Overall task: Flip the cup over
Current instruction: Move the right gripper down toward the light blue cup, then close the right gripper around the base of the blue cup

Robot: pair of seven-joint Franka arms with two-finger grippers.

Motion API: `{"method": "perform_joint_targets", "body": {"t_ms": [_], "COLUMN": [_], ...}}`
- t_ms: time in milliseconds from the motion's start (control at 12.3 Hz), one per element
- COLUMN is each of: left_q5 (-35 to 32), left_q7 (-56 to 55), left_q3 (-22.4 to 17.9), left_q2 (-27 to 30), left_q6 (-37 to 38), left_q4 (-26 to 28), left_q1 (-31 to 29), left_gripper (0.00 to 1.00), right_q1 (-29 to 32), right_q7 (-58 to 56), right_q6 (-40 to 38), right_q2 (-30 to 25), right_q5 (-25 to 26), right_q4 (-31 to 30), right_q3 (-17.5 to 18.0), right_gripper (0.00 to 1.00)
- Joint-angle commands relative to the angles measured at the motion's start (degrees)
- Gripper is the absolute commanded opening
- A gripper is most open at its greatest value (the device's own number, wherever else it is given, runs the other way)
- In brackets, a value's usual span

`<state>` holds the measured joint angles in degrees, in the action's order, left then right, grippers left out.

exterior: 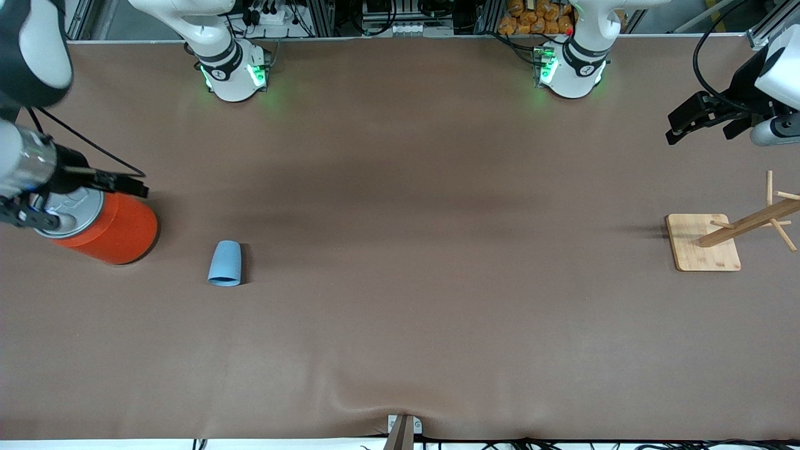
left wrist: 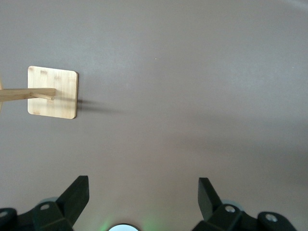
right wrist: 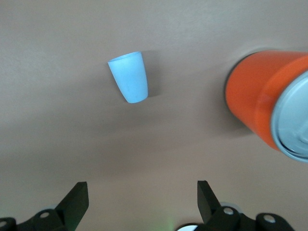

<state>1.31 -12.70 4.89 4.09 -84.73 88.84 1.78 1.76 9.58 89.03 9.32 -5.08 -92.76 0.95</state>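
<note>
Legible text, labels, brands, numbers, signs — none found in any view.

- Cup (exterior: 225, 263): plain light-blue surface, no print.
- Red can (exterior: 106, 225): plain orange-red wall; grey lid shows embossing, but nothing on it can be read.
- Wooden stand (exterior: 703, 242): bare bamboo base and pegs, unmarked.
- Arm bases (exterior: 232, 72): each carries a small round dark emblem on a black band — too small to read. Green lights glow beside them, with no characters.
- Table (exterior: 400, 325): plain brown cover, unmarked.
</note>
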Motion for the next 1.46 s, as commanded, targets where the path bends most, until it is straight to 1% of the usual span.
{"method": "perform_joint_targets", "body": {"t_ms": [0, 81, 163, 244, 325, 407, 651, 895, 1057, 1220, 1383], "left_q5": [1.0, 1.4, 2.3, 2.3, 2.2, 2.2, 2.2, 2.2, 2.2, 2.3, 2.2], "left_q7": [0.8, 0.7, 0.7, 0.7, 0.7, 0.8, 0.8, 0.8, 0.7, 0.8, 0.8], "left_q3": [0.3, 0.2, 0.1, 0.1, 0.1, 0.1, -0.3, -0.4, -0.4, -0.4, -0.4], "left_q2": [-0.3, -0.4, -0.5, -0.5, -0.5, -0.5, -0.7, -0.7, -0.7, -0.7, -0.7], "left_q6": [0.7, 0.4, -2.0, -2.3, -2.3, -2.3, -2.6, -2.8, -2.7, -2.7, -2.7], "left_q4": [-1.5, -1.5, -1.3, -1.2, -1.2, -1.2, -1.5, -1.4, -1.4, -1.4, -1.4], "left_q1": [-0.3, -0.3, -0.4, -0.5, -0.5, -0.6, -1.1, -1.0, -1.0, -1.0, -1.0], "left_gripper": [1.0, 1.0, 1.0, 1.0, 1.0, 1.0, 1.0, 1.0, 1.0, 1.0, 1.0], "right_q1": [-0.3, -0.8, -1.5, -1.8, -2.9, -4.1, -4.7, -5.9, -6.6, -6.9, -6.2], "right_q7": [-1.8, -1.9, -1.9, -1.9, -1.9, -2.0, -6.2, -10.0, -10.0, -10.5, -13.8], "right_q6": [4.1, 7.4, 13.1, 19.0, 23.9, 27.5, 33.0, 41.0, 46.0, 48.1, 49.4], "right_q2": [4.4, 5.3, 5.4, 5.3, 5.3, 5.7, 9.2, 11.8, 13.9, 15.9, 16.8], "right_q5": [-1.8, -1.8, -1.9, -1.9, -1.9, -1.8, -1.6, -1.5, -1.5, -0.8, -0.4], "right_q4": [-0.5, -2.8, -7.3, -11.6, -14.6, -16.0, -17.0, -20.3, -21.8, -21.7, -21.8], "right_q3": [-0.1, -0.1, 0.0, 0.0, 0.0, -0.1, -0.1, -0.1, -0.1, -0.2, -0.2], "right_gripper": [1.0, 1.0, 1.0, 1.0, 1.0, 1.0, 1.0, 1.0, 1.0, 1.0, 1.0]}}
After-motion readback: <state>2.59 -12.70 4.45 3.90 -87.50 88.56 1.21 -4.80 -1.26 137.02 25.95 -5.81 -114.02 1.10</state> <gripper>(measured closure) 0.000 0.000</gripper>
